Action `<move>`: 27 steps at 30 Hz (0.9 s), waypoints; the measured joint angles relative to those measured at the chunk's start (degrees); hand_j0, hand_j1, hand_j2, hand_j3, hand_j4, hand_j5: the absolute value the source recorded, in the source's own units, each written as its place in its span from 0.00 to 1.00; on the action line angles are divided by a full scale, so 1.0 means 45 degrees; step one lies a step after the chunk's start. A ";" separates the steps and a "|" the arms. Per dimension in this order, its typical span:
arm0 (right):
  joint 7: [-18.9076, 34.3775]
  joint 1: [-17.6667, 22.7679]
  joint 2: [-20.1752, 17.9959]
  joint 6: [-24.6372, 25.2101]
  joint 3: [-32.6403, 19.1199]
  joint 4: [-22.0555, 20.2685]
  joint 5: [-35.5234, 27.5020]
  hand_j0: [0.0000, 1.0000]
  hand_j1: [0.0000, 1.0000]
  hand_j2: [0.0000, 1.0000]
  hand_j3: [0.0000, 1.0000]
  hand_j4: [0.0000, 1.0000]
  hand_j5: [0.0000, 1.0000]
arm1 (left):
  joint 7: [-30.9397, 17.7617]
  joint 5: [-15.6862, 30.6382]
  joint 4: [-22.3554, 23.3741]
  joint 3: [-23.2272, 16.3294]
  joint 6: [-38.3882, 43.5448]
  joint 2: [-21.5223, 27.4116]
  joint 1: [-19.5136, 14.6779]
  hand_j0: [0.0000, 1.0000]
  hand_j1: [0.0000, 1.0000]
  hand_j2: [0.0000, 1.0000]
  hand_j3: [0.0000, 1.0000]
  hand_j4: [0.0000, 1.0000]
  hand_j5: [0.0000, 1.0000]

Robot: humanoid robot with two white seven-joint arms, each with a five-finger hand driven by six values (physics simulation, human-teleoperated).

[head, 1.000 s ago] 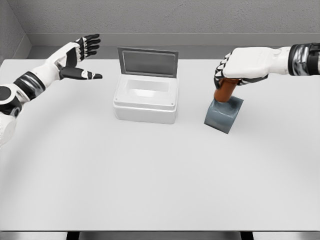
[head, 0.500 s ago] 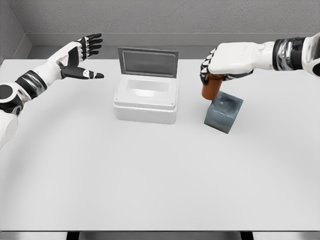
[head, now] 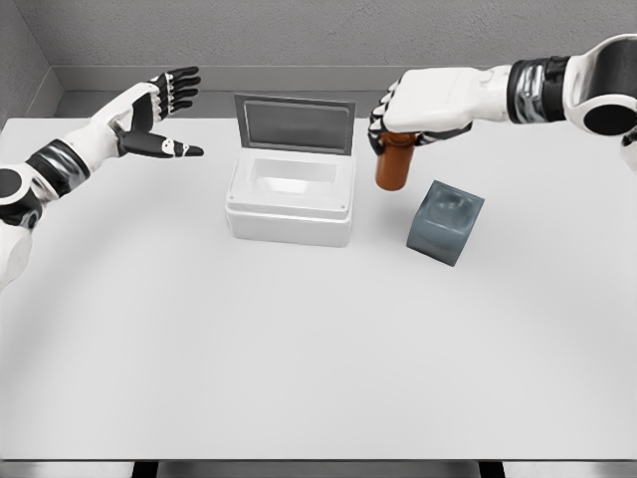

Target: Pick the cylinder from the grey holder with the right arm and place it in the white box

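Note:
An orange-brown cylinder (head: 395, 165) hangs upright in the air, gripped at its top by my right hand (head: 398, 124). It is between the white box (head: 291, 192) and the grey holder (head: 445, 222), clear of both and above the table. The holder sits tilted on the table with its socket empty. The white box stands open, its lid (head: 295, 123) raised at the back and its inside bare. My left hand (head: 159, 119) hovers far left of the box with fingers spread, holding nothing.
The white table (head: 299, 349) stretches wide in front of the box and holder. A grey wall runs behind the table's far edge.
My right hand has lifted the cylinder out of the grey holder and carried it up and to the left, toward the white box. The left arm has barely moved.

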 measured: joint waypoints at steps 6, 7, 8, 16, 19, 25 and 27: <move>-0.0014 -0.0215 0.0489 -0.0006 0.0011 0.0127 0.0108 0.53 0.53 0.53 0.53 0.53 0.53 | 0.0010 0.0001 -0.0055 0.0001 0.0000 0.0002 -0.0059 1.00 1.00 1.00 1.00 1.00 1.00; -0.0015 -0.0234 0.0573 -0.0006 0.0012 0.0159 0.0125 0.53 0.53 0.53 0.53 0.53 0.53 | 0.0011 0.0002 -0.0058 0.0002 -0.0001 -0.0004 -0.0078 1.00 1.00 1.00 1.00 1.00 1.00; -0.0011 -0.0351 0.0652 -0.0005 0.0012 0.0195 0.0134 0.53 0.53 0.53 0.53 0.53 0.53 | 0.0012 0.0002 -0.0057 0.0001 0.0000 -0.0008 -0.0078 1.00 1.00 1.00 1.00 1.00 1.00; -0.0002 -0.0586 0.1268 0.0001 0.0030 0.0538 0.0158 0.53 0.53 0.53 0.53 0.53 0.53 | 0.0013 0.0000 -0.0034 0.0012 0.0012 -0.0027 -0.0098 1.00 1.00 1.00 1.00 1.00 1.00; 0.0000 -0.0645 0.1416 -0.0001 0.0034 0.0564 0.0168 0.53 0.53 0.53 0.53 0.53 0.53 | 0.0013 0.0004 -0.0036 0.0018 0.0014 -0.0037 -0.0137 1.00 1.00 1.00 1.00 1.00 1.00; 0.0000 -0.0801 0.1811 0.0000 0.0171 0.0849 0.0173 0.53 0.53 0.53 0.53 0.53 0.53 | 0.0013 0.0002 -0.0032 0.0020 0.0017 -0.0069 -0.0137 1.00 1.00 1.00 1.00 1.00 1.00; 0.0000 -0.0840 0.1884 0.0000 0.0190 0.0912 0.0169 0.53 0.53 0.53 0.53 0.53 0.53 | 0.0013 0.0001 -0.0032 0.0020 0.0018 -0.0072 -0.0137 1.00 1.00 1.00 1.00 1.00 1.00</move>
